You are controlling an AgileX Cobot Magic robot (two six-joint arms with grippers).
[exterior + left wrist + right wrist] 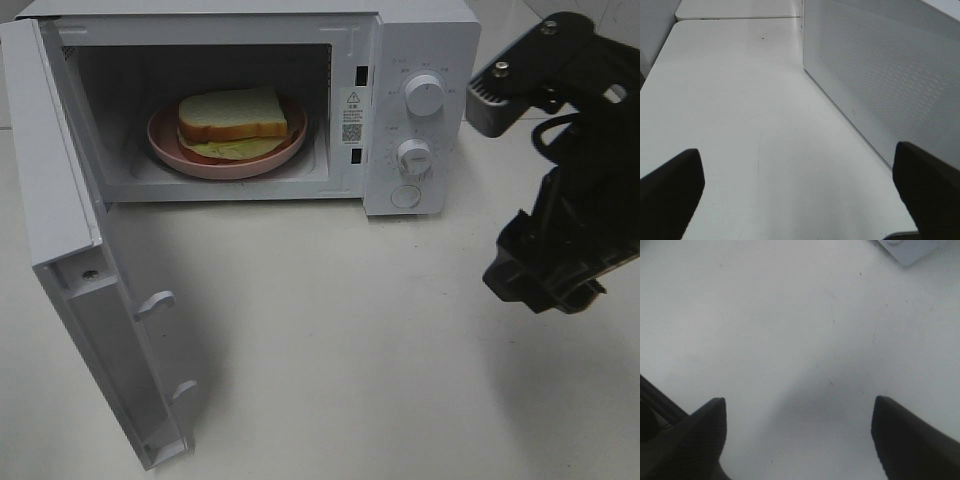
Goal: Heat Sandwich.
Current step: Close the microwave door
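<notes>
The sandwich (233, 118), pale bread with an orange-tan crust and a yellow-green layer, lies on a round pink plate (190, 160) inside the white microwave (420, 40). The microwave door (60, 200) stands wide open to the left. My right gripper (540, 285) hangs over the table to the right of the microwave, well apart from it. In the right wrist view it (799, 401) is open and empty above bare table. My left gripper (797, 150) is open and empty beside the outer face of the microwave's open door. It is out of the exterior high view.
The microwave front has two round knobs (425, 95) (413, 155) and a round button (405, 196). Its front corner (907, 250) shows in the right wrist view. The white table (350, 350) spreads in front. A table seam (740, 18) lies far off in the left wrist view.
</notes>
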